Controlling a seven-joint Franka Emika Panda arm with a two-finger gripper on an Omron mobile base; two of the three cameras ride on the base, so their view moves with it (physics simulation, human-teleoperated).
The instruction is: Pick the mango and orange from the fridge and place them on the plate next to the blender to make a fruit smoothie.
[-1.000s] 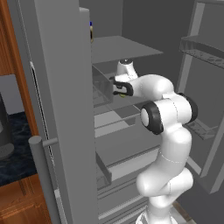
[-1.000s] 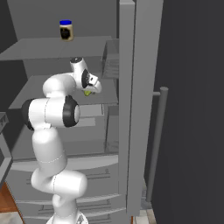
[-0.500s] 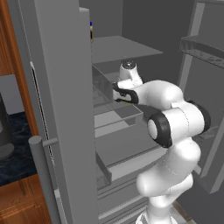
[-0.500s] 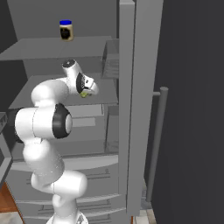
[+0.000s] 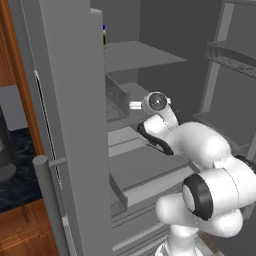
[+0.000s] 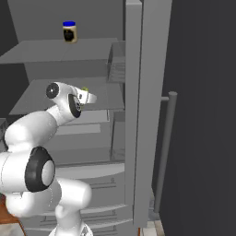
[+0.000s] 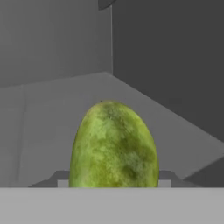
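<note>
The end effector [image 6: 90,97] was held wide around the mango [image 7: 113,145], which filled the space directly ahead of it in the hand view, its green-yellow skin rising between the jaws. In the right base view a small green patch of the mango showed at the end effector's tip, above the middle fridge shelf [image 6: 50,94]. Compared with one second earlier, the arm had swung its elbow outward and lower, and the wrist had drawn back toward the open front of the fridge [image 5: 70,125], while the grip width stayed unchanged. This indicated that the grasp was secure and that extraction of the first fruit was under way. The blue-lidded jar [image 6: 69,32] stood on the shelf above the end effector, well apart from it. The open fridge door [image 6: 138,106] stood just beside the end effector's path, so clearance there would need attention during withdrawal. The mango had not yet reached the plate, and the orange remained to be collected afterwards.
</note>
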